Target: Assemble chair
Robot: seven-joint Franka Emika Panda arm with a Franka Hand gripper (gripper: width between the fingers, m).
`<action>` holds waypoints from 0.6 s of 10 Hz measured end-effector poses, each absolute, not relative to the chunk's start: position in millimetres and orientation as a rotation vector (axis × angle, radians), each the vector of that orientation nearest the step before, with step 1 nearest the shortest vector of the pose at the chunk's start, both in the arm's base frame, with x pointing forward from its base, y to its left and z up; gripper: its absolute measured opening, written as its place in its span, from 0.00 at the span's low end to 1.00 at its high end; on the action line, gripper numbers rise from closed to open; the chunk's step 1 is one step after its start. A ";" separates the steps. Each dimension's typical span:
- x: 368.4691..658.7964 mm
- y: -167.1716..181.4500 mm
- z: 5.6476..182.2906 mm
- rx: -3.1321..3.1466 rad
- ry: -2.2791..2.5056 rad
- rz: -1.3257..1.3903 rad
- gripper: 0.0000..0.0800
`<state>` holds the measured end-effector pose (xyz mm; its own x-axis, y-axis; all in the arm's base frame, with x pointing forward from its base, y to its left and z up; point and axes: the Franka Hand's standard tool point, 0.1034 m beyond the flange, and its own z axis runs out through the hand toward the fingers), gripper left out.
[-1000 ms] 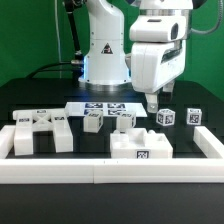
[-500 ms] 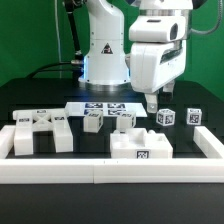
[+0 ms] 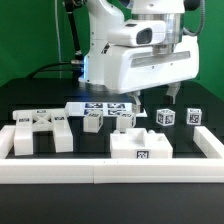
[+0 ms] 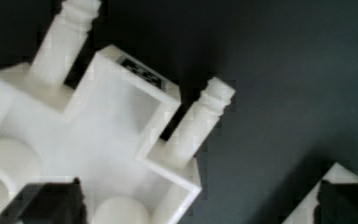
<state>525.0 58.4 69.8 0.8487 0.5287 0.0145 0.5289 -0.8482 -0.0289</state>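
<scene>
I have the pincer (image 3: pixel 157 98) hanging above the black surface (image 3: pixel 30 100), its two fingers (image 3: pixel 137 100) spread wide apart with nothing between them. The chair (image 3: pixel 140 146) is not together. Its white parts lie loose on the surface, behind the low white rail (image 3: pixel 110 168) that runs along the near edge. At the exterior view's left sits a chunky cross-braced part (image 3: pixel 40 130). Near the middle, just behind the rail, is a stepped block with a tag on its near face. Farther back are two small tagged pieces (image 3: pixel 93 122) just in front of the marker board (image 3: pixel 100 107), and two tagged cubes (image 3: pixel 166 118) at the exterior view's right. The pincer hangs roughly over the stretch between those middle pieces and the cubes. From the wrist I look down on a white part (image 4: pixel 105 130) with two round pegs (image 4: pixel 202 110) and a tag. I cannot tell which of the loose parts it is.
</scene>
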 end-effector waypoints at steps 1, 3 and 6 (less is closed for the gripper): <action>524.7 60.2 69.7 -3.018 -0.731 -0.008 0.81; 524.5 60.9 69.5 -3.049 -0.583 -0.004 0.81; 524.5 59.8 60.8 -3.092 -0.188 0.007 0.81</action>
